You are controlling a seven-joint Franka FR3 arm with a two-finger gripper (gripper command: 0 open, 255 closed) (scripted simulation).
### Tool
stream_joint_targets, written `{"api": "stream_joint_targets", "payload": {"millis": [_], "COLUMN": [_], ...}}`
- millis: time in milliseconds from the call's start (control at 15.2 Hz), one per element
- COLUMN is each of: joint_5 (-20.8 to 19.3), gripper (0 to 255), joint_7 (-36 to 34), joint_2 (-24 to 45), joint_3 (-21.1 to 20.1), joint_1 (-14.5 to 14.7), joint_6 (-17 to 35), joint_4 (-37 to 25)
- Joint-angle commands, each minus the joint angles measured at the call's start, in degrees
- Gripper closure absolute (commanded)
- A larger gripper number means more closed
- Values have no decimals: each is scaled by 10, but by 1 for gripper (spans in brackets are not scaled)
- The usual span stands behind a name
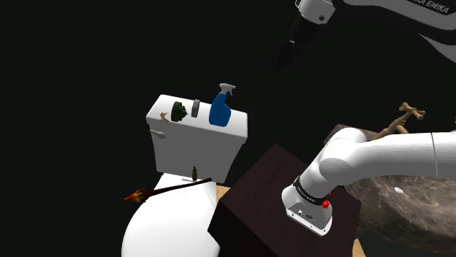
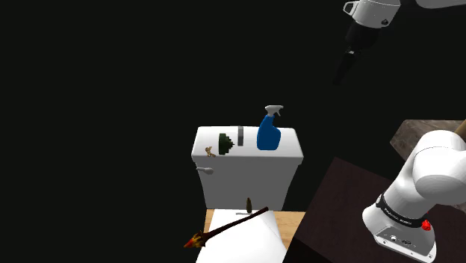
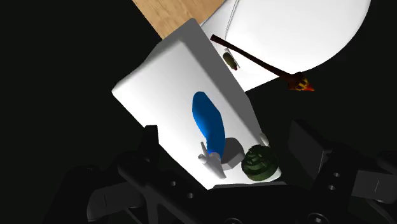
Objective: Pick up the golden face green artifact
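Toilet tank (image 1: 194, 142) is rendered smooth white w/ a soft sheen, prob ceramic but that can't be confirmed. On top of it, the spray bottle (image 1: 220, 111) is shown glossy blue w/ a pale smooth trigger head, plastic-looking. Beside that, the green artifact (image 1: 178, 111) is drawn dark, matt and ridged; material can't be told. Wood grain is seen on the floor strip (image 3: 172, 16) at the tank's foot. Next to the tank, the stand (image 1: 256, 197) is done matt dark brown, the arm (image 1: 380, 157) smooth white, slightly shiny.
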State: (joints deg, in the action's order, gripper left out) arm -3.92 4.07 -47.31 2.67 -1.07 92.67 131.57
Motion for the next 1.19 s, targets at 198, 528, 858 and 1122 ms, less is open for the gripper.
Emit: {"api": "stream_joint_targets", "payload": {"millis": [198, 528, 858, 1122], "joint_5": [16, 37, 50, 54], "gripper": [0, 0, 0, 0], "joint_7": [-46, -120, -191, -246], "joint_2": [51, 146, 252, 342], "joint_3": [-22, -56, -84, -101], "joint_1": [-1, -5, -8, -9], "joint_6": [32, 82, 124, 150], "joint_4": [-2, -21, -60, -104]}}
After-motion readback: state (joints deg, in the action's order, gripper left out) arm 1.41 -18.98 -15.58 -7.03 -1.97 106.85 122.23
